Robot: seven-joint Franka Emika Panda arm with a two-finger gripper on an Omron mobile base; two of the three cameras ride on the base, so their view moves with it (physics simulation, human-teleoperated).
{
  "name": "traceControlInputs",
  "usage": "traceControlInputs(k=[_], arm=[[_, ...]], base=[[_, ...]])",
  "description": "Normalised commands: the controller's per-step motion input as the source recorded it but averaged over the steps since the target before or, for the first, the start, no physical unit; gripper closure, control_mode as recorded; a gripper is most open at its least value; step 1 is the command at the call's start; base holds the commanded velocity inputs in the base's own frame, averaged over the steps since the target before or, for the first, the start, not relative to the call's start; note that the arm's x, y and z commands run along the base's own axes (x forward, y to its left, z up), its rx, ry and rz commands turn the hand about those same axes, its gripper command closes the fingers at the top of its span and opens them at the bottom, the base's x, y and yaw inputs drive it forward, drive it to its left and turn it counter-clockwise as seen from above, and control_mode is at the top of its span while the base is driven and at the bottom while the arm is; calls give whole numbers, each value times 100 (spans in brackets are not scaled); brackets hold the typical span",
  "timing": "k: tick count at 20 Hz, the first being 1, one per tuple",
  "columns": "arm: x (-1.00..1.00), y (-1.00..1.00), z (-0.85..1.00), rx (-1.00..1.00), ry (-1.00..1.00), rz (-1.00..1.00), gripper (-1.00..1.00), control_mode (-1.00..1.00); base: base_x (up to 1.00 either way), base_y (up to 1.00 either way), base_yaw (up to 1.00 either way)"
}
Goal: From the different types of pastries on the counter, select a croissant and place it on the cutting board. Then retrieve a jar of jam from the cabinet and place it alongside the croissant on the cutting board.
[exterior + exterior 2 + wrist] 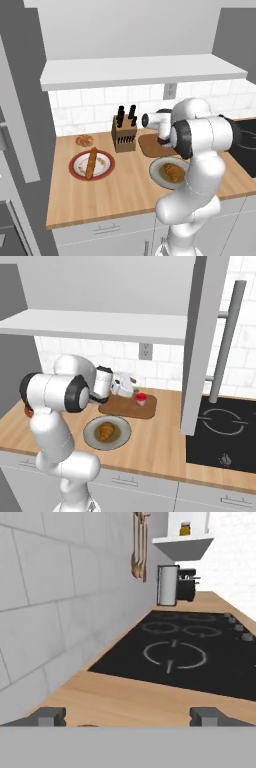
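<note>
Gripper (134,390): I read jaws apart, beside jam (141,399) | jam upright on board (122,404) | croissant (105,431) on plate (121,441), long axis probably toward wall

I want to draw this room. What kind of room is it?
A kitchen, most likely: a black glass stovetop set into a tan wooden counter, a brown wooden knife block, and white tiled wall.

A golden-brown ridged croissant (105,431) lies on a round grey plate (123,437), beside a reddish-brown wooden cutting board (125,406) bearing a small red jam jar (141,399). A long golden baguette (91,163) crosses a red-rimmed white plate (76,169) on the light tan plank-grained counter (115,197), near a wooden knife block.
</note>
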Motion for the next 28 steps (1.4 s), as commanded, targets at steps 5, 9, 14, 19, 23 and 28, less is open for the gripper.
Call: traceControlInputs(k=[5, 9, 14, 19, 23, 28], arm=[[-99, 2, 33, -3, -15, 19, -100, -100], [-79, 0, 95, -8, -19, 2, -100, -100], [-37, 15, 100, -1, 1, -3, -100, -100], [-36, 50, 100, 12, 28, -6, -100, -100], [-26, 26, 65, -1, 30, 5, -100, -100], [-40, -1, 3, -1, 9, 25, -100, -100]], base=[[0, 0, 0], [0, 0, 0], [0, 0, 0], [0, 0, 0], [0, 0, 0], [0, 0, 0]])
